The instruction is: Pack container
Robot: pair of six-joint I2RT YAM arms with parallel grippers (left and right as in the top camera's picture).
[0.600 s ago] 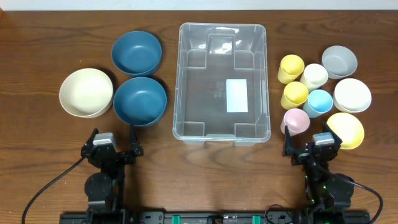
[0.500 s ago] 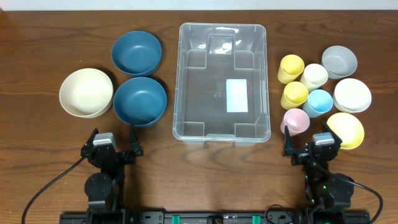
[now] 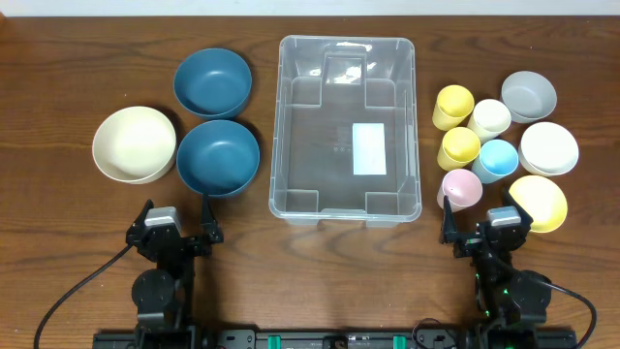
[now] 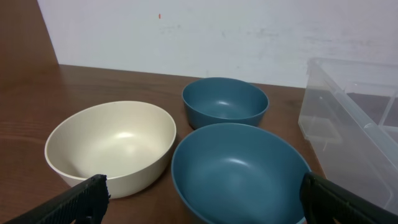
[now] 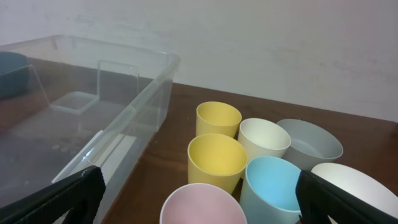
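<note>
Overhead: container point(image 3: 320, 155) centred between bowls point(image 3: 218, 157) at left and cups point(image 3: 459, 147) at right, likely for one-arm-per-side packing; left pincer point(image 3: 176, 207) and right pincer point(image 3: 486, 215) wide open, empty.

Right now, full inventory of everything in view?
clear rectangular plastic bin: one, transparent, centre
dark blue round bowls: two, left of bin
cream round bowl: one, far left
yellow cups: two, right of bin
cream cup: one, right cluster
light blue cup: one, right cluster
pink cup: one, right cluster
grey bowl: one, far right
white bowl: one, far right
yellow bowl: one, far right
left arm: black, jaws open
right arm: black, jaws open
</note>
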